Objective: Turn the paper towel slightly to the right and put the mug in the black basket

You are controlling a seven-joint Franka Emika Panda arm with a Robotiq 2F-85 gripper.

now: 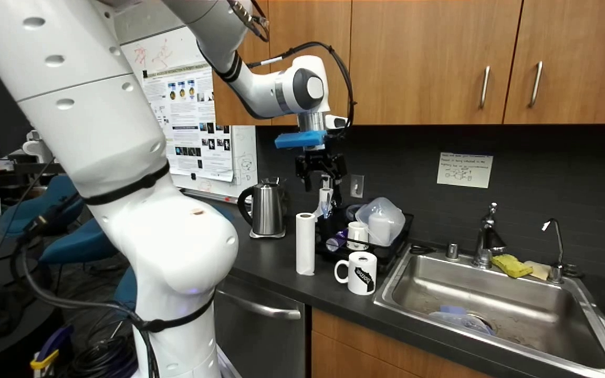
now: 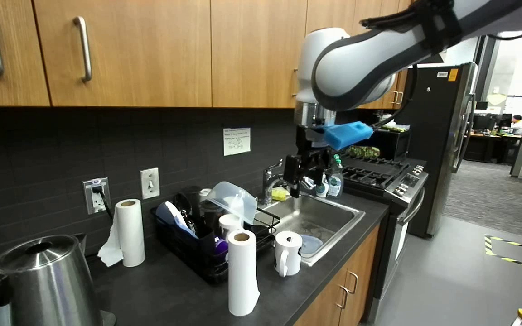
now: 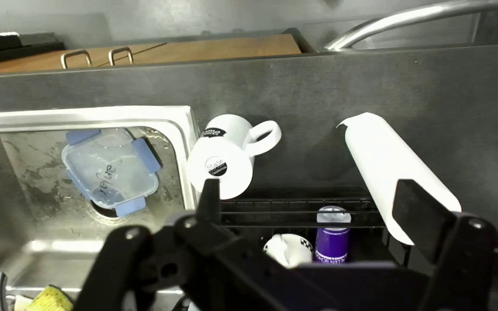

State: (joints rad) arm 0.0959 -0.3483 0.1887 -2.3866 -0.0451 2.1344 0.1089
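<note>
Overhead, wooden cabinets (image 1: 434, 63) are seen in both exterior views, and below them the dark counter (image 2: 170, 299) is spread. Over the counter the white robot arm (image 1: 176, 241) is extended, its end pointed downward. The steel sink (image 1: 491, 286) is set into the counter, and just beside it the black basket (image 2: 180, 249) is placed. On the basket's side away from the sink, a steel jug (image 1: 268, 210) is stood. The gripper (image 3: 309, 198) is held in the air above the counter; in the wrist view it is seen spread wide. The paper towel (image 1: 305, 244) is stood upright just beside the basket, and a back roll (image 2: 130, 233) is stood between basket and jug, its loose sheet flared out. In the basket a clear tub (image 1: 394, 212) is tilted, and in the sink a clear plastic piece (image 3: 110, 168) with blue clips is laid.

The mug (image 1: 362, 273) is found on the counter, outside the basket, between the paper towel and the sink; its handle (image 3: 276, 133) is turned toward the paper towel. Whether the basket or the sink is touched by it cannot be told. In the basket a checkered mug (image 3: 294, 252) and a purple cylinder (image 3: 333, 246) are seen side by side; on the sink's back edge a yellow sponge (image 1: 511, 265) is laid.
</note>
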